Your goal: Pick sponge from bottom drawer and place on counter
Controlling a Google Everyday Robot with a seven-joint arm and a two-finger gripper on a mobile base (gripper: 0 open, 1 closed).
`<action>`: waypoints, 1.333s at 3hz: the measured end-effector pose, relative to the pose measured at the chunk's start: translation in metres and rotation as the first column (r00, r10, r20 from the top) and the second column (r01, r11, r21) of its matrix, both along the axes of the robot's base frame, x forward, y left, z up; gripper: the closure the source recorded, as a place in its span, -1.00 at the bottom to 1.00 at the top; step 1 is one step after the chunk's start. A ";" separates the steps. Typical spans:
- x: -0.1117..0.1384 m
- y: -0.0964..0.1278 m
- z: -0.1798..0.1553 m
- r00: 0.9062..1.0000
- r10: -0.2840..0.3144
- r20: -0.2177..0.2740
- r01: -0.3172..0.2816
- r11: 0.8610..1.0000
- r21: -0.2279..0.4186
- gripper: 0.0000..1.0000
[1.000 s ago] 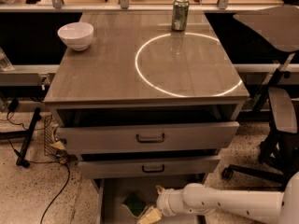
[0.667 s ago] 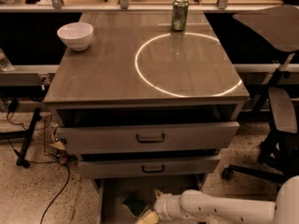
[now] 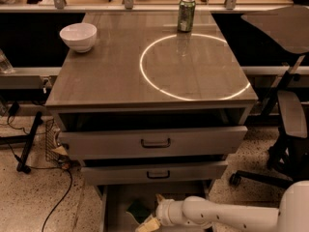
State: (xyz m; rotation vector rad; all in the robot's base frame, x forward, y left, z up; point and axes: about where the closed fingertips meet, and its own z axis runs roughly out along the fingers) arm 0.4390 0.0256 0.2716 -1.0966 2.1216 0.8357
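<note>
In the bottom drawer (image 3: 118, 197), pulled out nearest us, the sponge (image 3: 138, 210) lay dark green face up, right of the tray's left wall, with bare floor to its left. We couldn't tell its long axis. The gripper (image 3: 153, 211) came in from the right, low at the near edge, fingers apart either side of the sponge's right end; contact unclear. Two handled drawers (image 3: 154, 143) overhung the tray's far part. On the counter (image 3: 111, 81), a bowl (image 3: 78, 36) sat far left and a can (image 3: 186, 14) at the far edge.
</note>
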 end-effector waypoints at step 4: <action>0.040 0.038 -0.129 0.970 -0.126 0.206 0.154 0.980 -0.128 -1.00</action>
